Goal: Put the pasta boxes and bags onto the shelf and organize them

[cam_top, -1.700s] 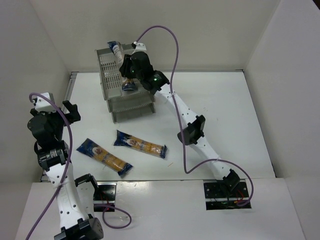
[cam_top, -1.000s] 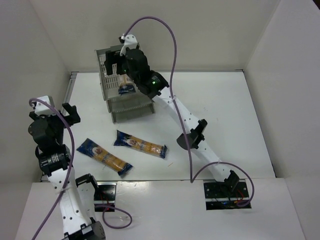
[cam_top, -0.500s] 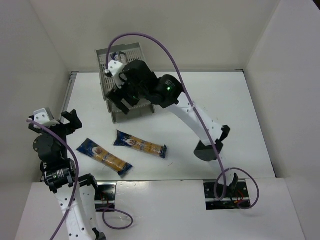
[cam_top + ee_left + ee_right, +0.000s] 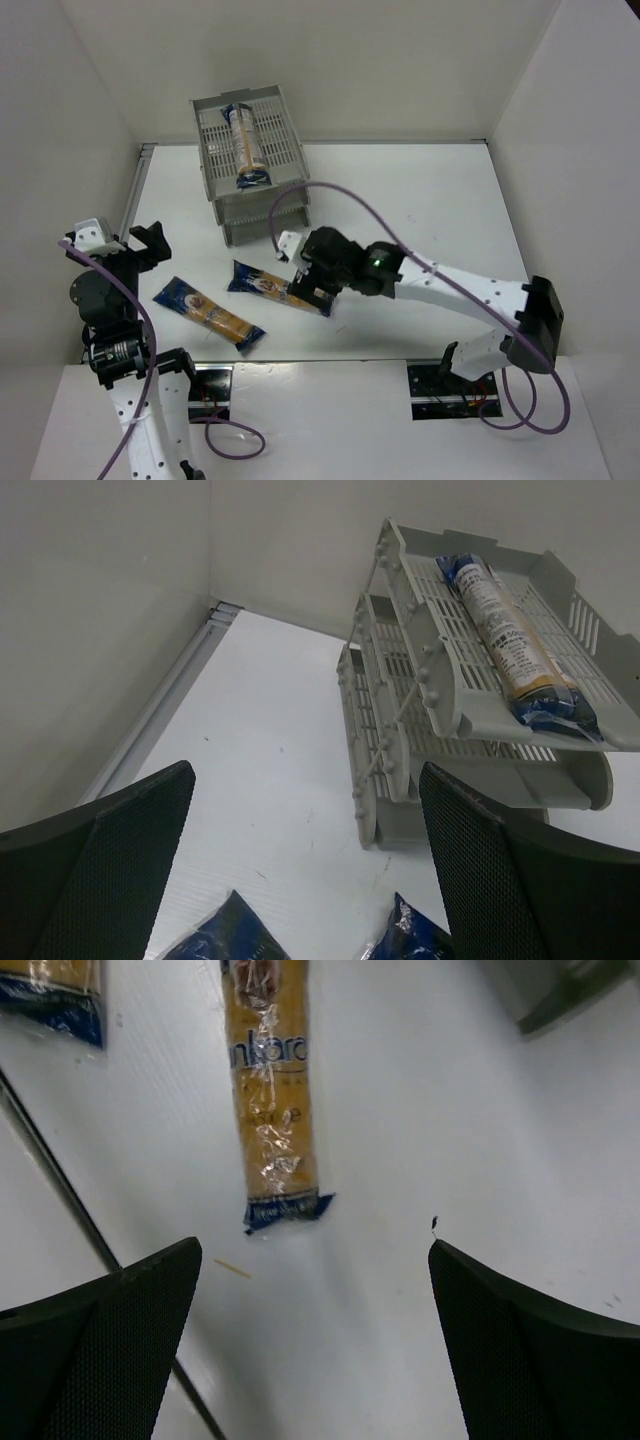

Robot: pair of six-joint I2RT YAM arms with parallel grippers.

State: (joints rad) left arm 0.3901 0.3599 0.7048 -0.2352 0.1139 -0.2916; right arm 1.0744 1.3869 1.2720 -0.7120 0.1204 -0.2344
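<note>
Top external view: the right tool (image 4: pixel 303 272) hangs spread wide and empty over the right-hand end of the middle pasta packet (image 4: pixel 270 285). That packet lies flat on the tabletop (image 4: pixel 430 200), its long axis running from upper left to lower right. In the right wrist view the packet (image 4: pixel 268 1100) stretches straight away from the tool (image 4: pixel 312 1260), its blue end just ahead of the gap, so the fingers (image 4: pixel 110 1360) stand either side of its narrow width; a drop slightly forward should straddle it. The right arm is clearly the nearer one. The left packet (image 4: pixel 208 313) lies near but apart, closer to the left tool (image 4: pixel 120 245), which is raised, wide and empty. A third packet (image 4: pixel 245 140) rests lengthwise in the top tray of the shelf (image 4: pixel 265 215). Bare tabletop right of the middle packet gives room to lift it.
</note>
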